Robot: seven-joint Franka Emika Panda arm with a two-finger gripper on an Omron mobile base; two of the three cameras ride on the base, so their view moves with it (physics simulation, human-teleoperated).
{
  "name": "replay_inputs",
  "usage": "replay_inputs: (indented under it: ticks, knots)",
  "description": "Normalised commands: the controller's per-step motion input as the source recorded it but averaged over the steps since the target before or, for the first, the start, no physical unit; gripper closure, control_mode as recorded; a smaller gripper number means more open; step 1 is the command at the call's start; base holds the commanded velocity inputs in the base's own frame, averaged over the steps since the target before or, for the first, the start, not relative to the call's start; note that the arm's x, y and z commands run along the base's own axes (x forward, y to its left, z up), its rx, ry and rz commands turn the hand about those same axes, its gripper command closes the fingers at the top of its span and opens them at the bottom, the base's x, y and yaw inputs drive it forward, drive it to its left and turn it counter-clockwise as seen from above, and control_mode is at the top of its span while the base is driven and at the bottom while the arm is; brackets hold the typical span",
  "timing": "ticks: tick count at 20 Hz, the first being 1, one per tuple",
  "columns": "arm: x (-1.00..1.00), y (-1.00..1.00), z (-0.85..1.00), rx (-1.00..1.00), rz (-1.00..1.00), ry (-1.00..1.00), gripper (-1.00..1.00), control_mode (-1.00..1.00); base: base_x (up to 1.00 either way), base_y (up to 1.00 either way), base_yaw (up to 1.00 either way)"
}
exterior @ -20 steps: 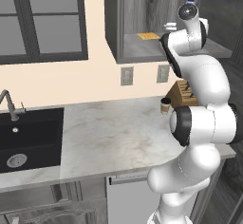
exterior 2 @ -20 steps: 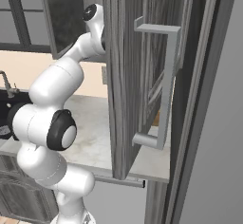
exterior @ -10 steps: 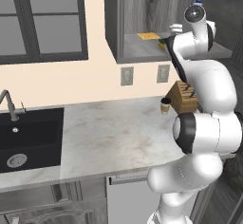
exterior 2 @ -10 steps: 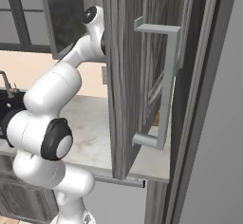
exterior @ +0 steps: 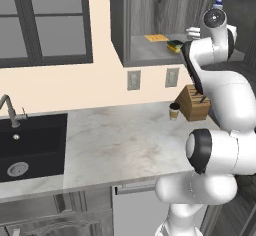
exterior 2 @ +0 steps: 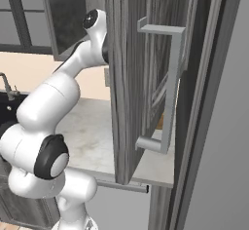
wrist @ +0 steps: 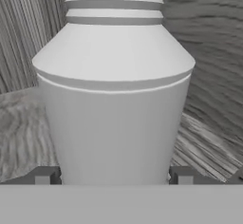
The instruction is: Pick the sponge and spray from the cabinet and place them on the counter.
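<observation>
The spray, a pale grey bottle with a ribbed neck, is held in my gripper, very close in the hand view. My gripper is closed on the bottle's lower body. One dark fingertip sits at each side. The sponge, yellow with a dark green top, lies on the shelf of the cabinet, left of my arm, which reaches in. The counter spreads below.
A thin yellow cloth lies behind the sponge. The open cabinet door with its handle stands right beside the arm. A knife block and paper cup stand under the cabinet. The black sink is at the left.
The arm's wrist has swung to the right and a little way back out of the cabinet. The jaws have stayed equally wide.
</observation>
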Motion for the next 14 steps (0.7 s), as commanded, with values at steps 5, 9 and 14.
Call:
replay_inputs:
  ticks: [5,9,14]
  knots:
    - [-0.36,-0.05,0.04,-0.05,-0.01,0.00,1.00,-1.00,0.00,0.00,0.00]
    - [-0.41,-0.08,0.00,-0.04,-0.01,0.00,1.00,-1.00,0.00,0.00,0.00]
    - [-0.49,-0.11,0.00,-0.01,-0.02,-0.01,1.00,-1.00,0.00,0.00,0.00]
